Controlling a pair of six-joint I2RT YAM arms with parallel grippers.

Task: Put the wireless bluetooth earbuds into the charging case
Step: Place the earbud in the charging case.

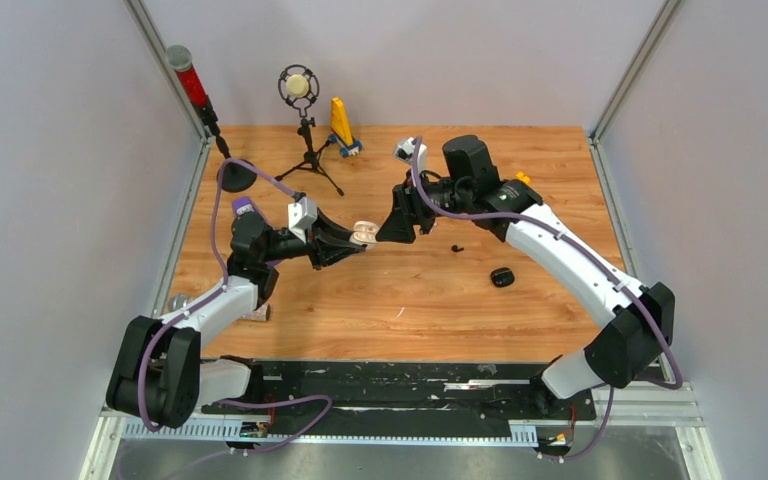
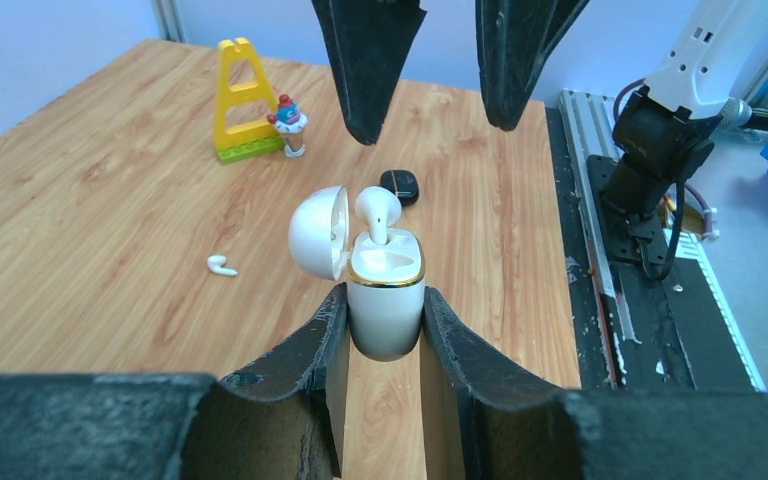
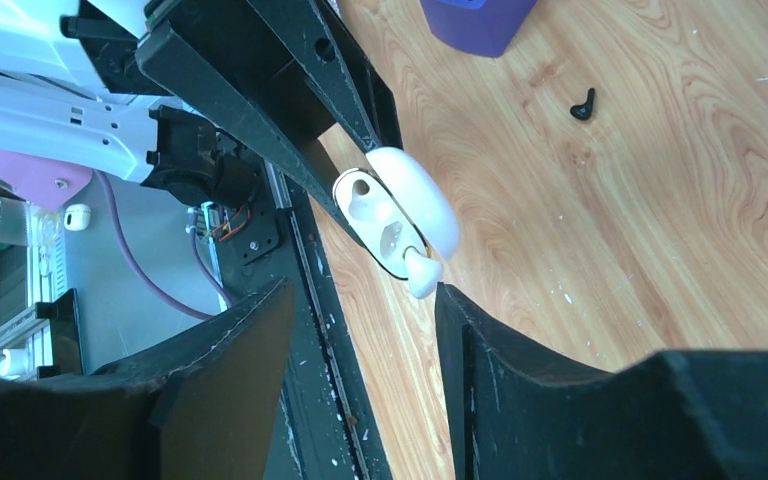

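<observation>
Here, a white earbud (image 2: 377,212) stands stem-down in the open charging case (image 2: 386,335), not fully seated.
The left gripper (image 2: 383,300) pinches the case's sides; the right gripper (image 2: 435,130) hangs spread above, empty; the earbud looks light, hard, slippery; best nipped at its bulb.

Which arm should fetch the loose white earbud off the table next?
Right, probably: the right pincer stands open and empty, while the left pincer is shut on the white pebble-shaped plastic charging case. The small white stemmed earbud lies loose on the wooden table.
</observation>
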